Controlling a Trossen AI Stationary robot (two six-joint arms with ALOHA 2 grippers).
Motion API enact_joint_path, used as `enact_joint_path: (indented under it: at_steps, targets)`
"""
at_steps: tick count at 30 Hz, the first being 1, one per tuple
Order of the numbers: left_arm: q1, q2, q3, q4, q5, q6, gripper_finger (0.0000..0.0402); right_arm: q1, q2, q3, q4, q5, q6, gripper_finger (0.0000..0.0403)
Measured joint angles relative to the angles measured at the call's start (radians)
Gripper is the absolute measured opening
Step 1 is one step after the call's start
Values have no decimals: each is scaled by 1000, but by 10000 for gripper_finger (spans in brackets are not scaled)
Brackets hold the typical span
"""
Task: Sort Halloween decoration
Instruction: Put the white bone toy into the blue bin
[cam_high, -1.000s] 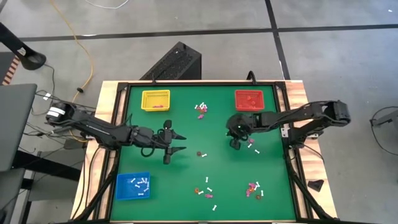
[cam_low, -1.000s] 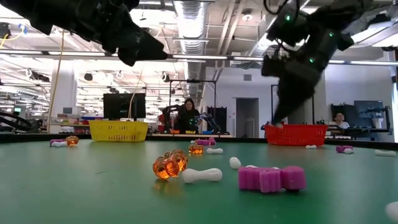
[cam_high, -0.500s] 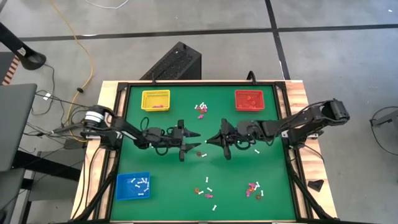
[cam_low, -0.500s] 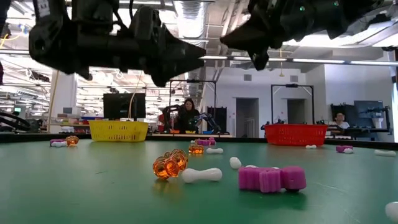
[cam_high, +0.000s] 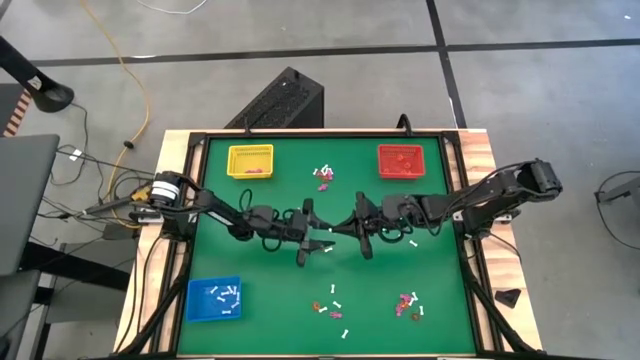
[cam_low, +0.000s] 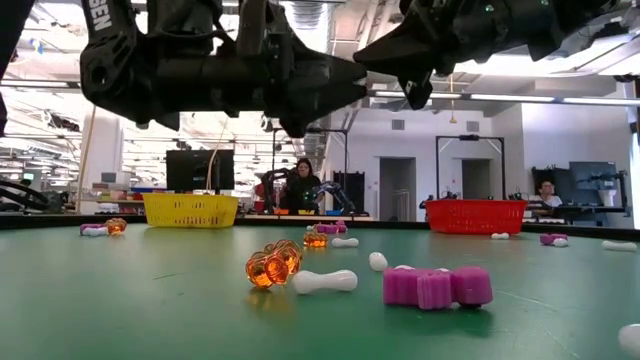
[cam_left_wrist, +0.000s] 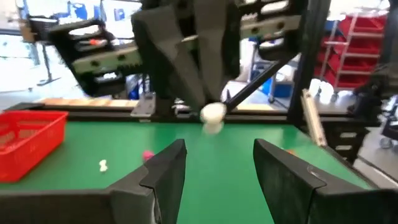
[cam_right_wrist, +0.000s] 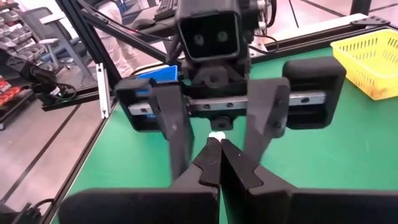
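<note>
- Our right hand (cam_right_wrist: 217, 163) is pinched shut on a tiny white stick-like plastic trinket (cam_left_wrist: 212, 116), held above the middle of the green tabletop (cam_high: 270, 290).
- Our left hand (cam_left_wrist: 217, 163) faces it, fingers spread and empty, the trinket between them.
- We judge the trinket light, stiff and slippery; take it across its exposed end, squarely.

Overhead looks straight down; low looks level across table (cam_low: 150, 300) (wrist views face each other).

green table (cam_high: 270, 300), yellow tray (cam_high: 250, 160), red tray (cam_high: 403, 160), blue tray (cam_high: 213, 299)
</note>
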Motion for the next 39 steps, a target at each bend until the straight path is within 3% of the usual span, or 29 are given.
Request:
enact_joint_path:
  at_steps: [17, 21, 26, 29, 32, 39]
  targets:
    - [0, 0, 3, 23, -26, -10, 169, 2, 0, 0, -37, 1, 0, 28]
    - [-1, 0, 3, 6, -51, -7, 140, 2, 0, 0, -35, 1, 1, 27]
    - [5, 0, 2, -80, -96, 1, 71, 2, 0, 0, -40, 1, 5, 28]
    - [14, -1, 3, -171, -57, -25, 40, 14, -20, 1, -115, 0, 18, 28]
    - [14, -1, 30, -352, 23, -63, 35, 45, -57, 1, -265, 9, 42, 28]
    - [-42, -1, 202, -881, 15, 3, 85, 197, -153, 1, -549, 329, 132, 28]
